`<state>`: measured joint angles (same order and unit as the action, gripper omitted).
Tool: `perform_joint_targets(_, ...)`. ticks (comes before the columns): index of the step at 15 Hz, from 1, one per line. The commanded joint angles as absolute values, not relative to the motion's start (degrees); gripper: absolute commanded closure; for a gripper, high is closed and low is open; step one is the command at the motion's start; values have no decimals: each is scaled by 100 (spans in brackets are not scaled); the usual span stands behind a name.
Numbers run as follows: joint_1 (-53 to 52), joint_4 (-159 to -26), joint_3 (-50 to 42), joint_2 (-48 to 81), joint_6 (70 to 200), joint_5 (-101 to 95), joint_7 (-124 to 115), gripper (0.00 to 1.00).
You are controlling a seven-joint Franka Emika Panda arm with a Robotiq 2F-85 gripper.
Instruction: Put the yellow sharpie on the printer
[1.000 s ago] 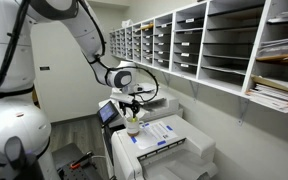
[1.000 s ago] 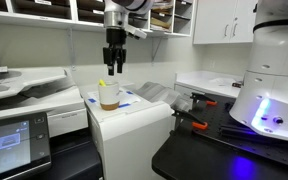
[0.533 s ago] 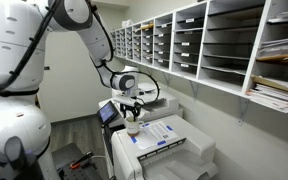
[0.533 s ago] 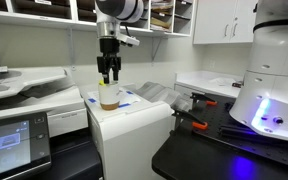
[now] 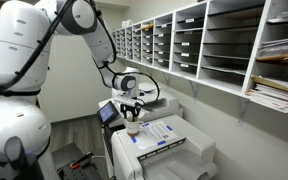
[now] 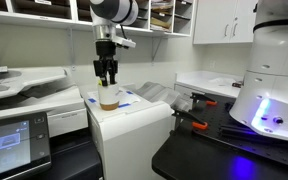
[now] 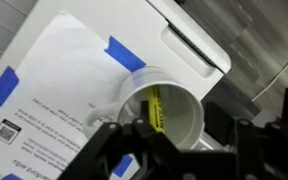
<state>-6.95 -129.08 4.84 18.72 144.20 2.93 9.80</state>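
The yellow sharpie [image 7: 155,110] stands inside a white cup [image 7: 187,112] on top of the white printer [image 7: 189,35]. In the wrist view it leans against the cup's inner wall. The cup shows in both exterior views [image 5: 132,126] [image 6: 108,98] on the printer [image 5: 169,150] [image 6: 134,122]. My gripper [image 7: 184,150] is open and empty, pointing down just above the cup's mouth [image 5: 131,109] [image 6: 106,79]. Its fingers hang just above the cup's opening.
A sheet with blue tape strips [image 7: 69,80] lies on the printer top beside the cup. Wall shelves with paper trays [image 5: 209,45] run behind. A second copier with a touch screen [image 6: 14,135] stands alongside. A dark counter [image 6: 234,140] holds my own robot base.
My gripper has come down a little toward the cup. The cup and sharpie have not moved.
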Motion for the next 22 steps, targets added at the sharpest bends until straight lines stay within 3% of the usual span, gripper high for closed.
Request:
perform_joint_targets(1,-556,-12794,607,1880,14180,290,1019,37)
perform_joint_targets(5,-529,-12836,579,1802,14247,280,950,31)
perform_joint_targets(8,-466,-12866,629,1753,14255,342,1068,34)
perform_joint_targets(11,-444,-12824,642,1781,14249,355,1062,49)
perform_joint_targets(14,-431,-12832,635,1774,14272,349,1060,57)
perform_joint_targets(22,-418,-12795,633,1885,14447,317,1042,52)
